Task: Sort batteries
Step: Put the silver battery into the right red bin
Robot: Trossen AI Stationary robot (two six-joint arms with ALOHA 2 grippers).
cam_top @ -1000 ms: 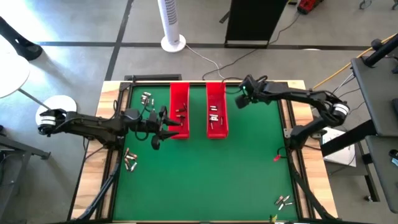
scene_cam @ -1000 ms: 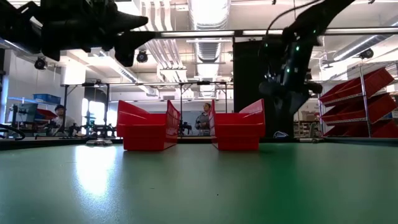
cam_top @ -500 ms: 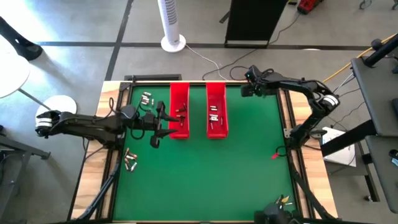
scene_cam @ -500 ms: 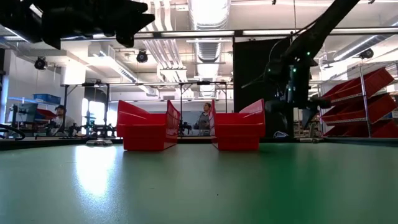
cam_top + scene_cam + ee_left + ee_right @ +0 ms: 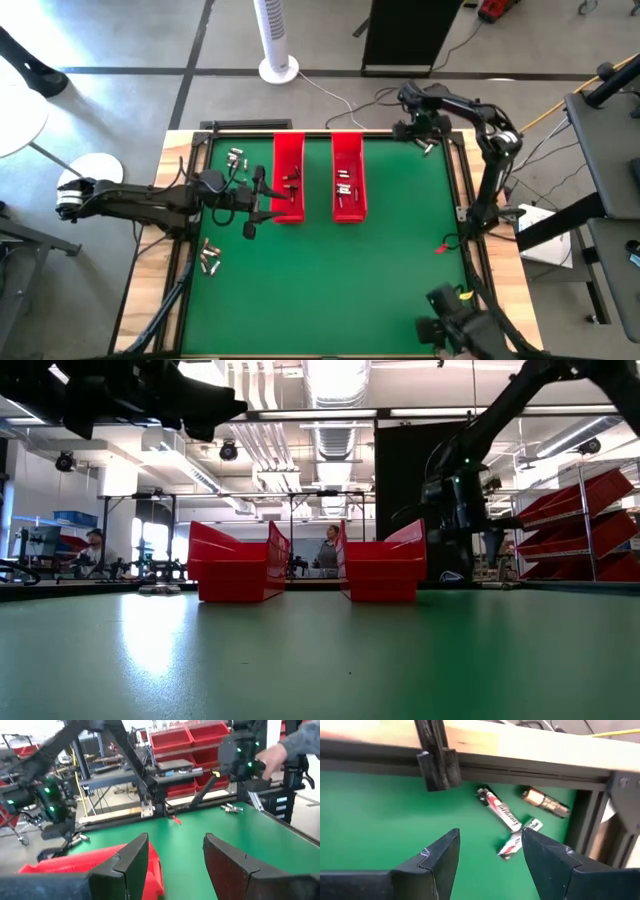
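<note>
In the high view, nearest at the lower right edge of the frame, a dark arm-like shape intrudes over the desk, probably a person's, though the view is poor. Left of centre, loose batteries lie on the green, and just above them the left end effector hangs beside the left red tray, fingers parted and nothing between them in its wrist view. Both trays, the right red tray included, already hold a few cells, and another small cluster sits at the upper left. Farthest, at the upper right corner, the right end effector hovers with fingers apart and empty above three corner batteries lying by the desk's frame. The step in hand looks like reaching for a pickup there; next it must descend, straddle one cell crosswise, and close.
</note>
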